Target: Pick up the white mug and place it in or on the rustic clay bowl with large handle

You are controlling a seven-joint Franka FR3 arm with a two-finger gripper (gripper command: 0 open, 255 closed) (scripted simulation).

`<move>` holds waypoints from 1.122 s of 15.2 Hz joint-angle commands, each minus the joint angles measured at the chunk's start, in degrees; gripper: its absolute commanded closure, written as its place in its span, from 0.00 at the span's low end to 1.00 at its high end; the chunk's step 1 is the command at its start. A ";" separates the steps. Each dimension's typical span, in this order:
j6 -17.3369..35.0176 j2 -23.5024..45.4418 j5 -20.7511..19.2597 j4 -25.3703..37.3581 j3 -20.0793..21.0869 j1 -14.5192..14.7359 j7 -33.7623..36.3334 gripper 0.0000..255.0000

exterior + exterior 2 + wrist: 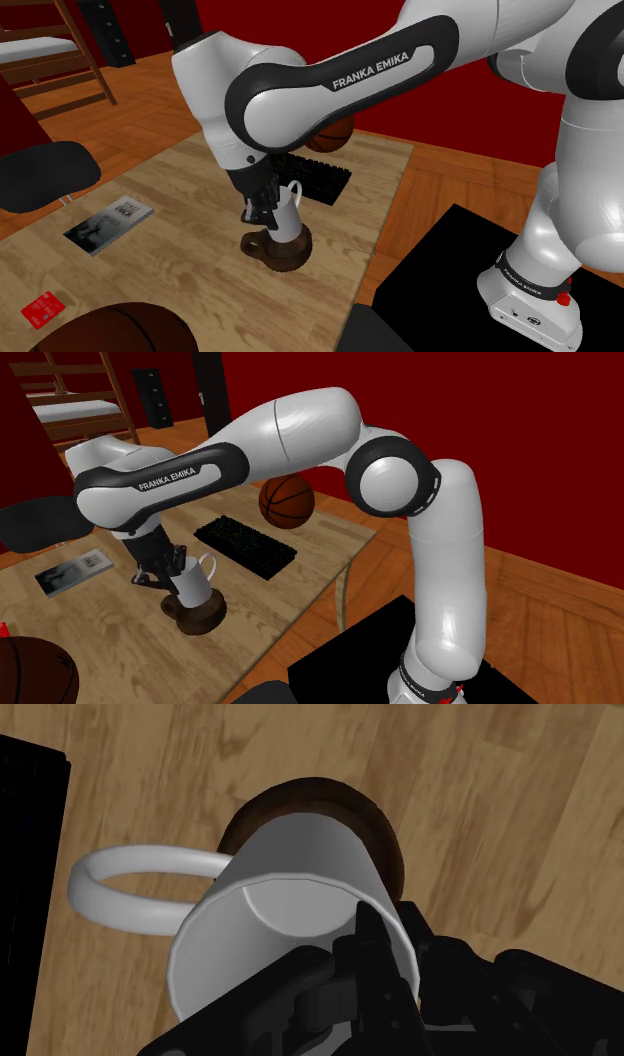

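Black tool (395, 952) grips the rim of the white mug (300, 874), upright above the brown bowl (385, 819).

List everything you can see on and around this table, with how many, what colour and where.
mug: one, white, upright, base over the bowl, rim clasped by the jaws
bowl: one, dark brown, on the table under the mug
keyboard: one, black, on the table behind the mug
basketball: one, orange-brown, beyond the keyboard
ball: one, dark brown, shoulder view's bottom left edge
magazine: one, grey, toward the shoulder view's left
card: one, red, shoulder view's lower left
table: one, light wood
chair: one, black, beside the table
stand: one, black box
arm: one, white with dark joints, jaws black
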 commanded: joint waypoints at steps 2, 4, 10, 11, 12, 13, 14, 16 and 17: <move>0.47 0.01 -0.01 -0.44 0.02 0.03 0.10 1.00; 0.47 0.01 -0.01 -0.44 0.02 0.03 0.10 1.00; 0.47 0.01 -0.01 -0.44 0.02 0.03 0.10 0.00; 0.47 0.01 -0.01 -0.44 0.02 0.03 0.10 0.00; 0.47 0.01 -0.01 -0.44 0.02 0.03 0.10 0.00; -1.54 0.24 -0.05 1.80 0.06 0.23 0.09 0.00; -3.60 0.58 -0.14 4.18 0.09 0.47 0.09 0.00; -7.41 1.47 -0.40 8.84 0.14 1.01 0.15 0.00; -7.41 1.47 -0.40 8.84 0.14 1.01 0.14 0.00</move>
